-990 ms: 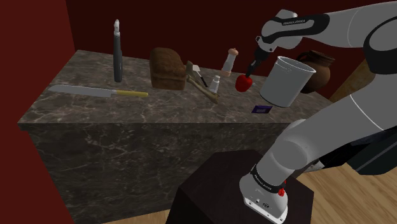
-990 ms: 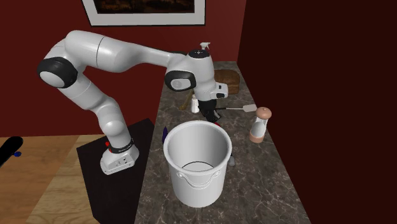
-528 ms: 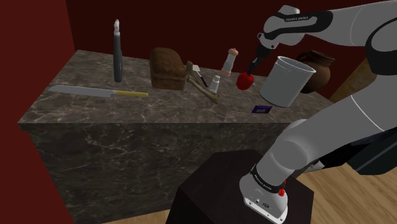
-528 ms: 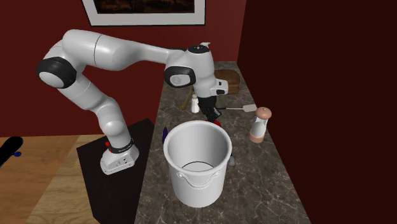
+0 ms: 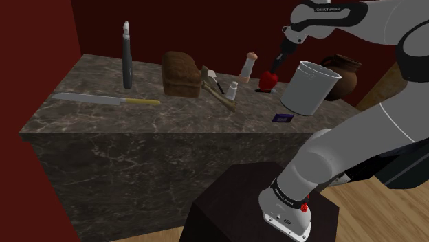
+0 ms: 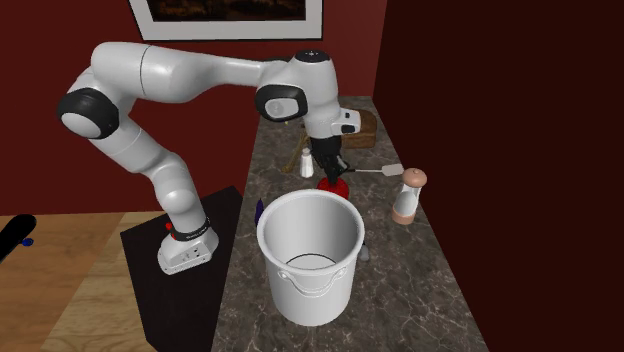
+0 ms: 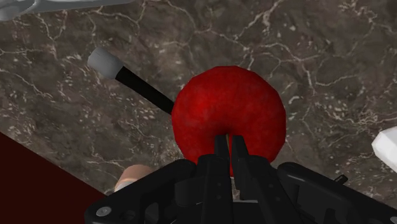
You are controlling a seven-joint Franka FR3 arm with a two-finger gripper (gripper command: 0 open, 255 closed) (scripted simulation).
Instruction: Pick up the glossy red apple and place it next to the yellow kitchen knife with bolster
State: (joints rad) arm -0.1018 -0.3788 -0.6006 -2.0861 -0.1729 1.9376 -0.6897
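The glossy red apple (image 5: 268, 80) hangs a little above the marble counter (image 5: 172, 113), beside the white pot (image 5: 309, 87). My black gripper (image 5: 276, 68) comes down on it from above and is shut on its top. In the wrist view the two fingers (image 7: 221, 153) meet at the crown of the apple (image 7: 229, 111). The second exterior view has the apple (image 6: 335, 186) under the gripper (image 6: 330, 176), just behind the pot's rim. The yellow-handled knife (image 5: 104, 99) lies flat near the counter's front edge, far toward the shoulder view's left.
A bread loaf (image 5: 181, 74), a spatula (image 5: 214, 81), a salt shaker (image 5: 233, 90) and a pepper mill (image 5: 249, 67) stand between the apple and the knife. A tall dark utensil (image 5: 126, 58) stands at the back. A brown jug (image 5: 342, 72) sits behind the pot.
The gripper has risen with the apple in it, lifting it off the counter and slightly toward the shoulder view's right. Nothing else moved.
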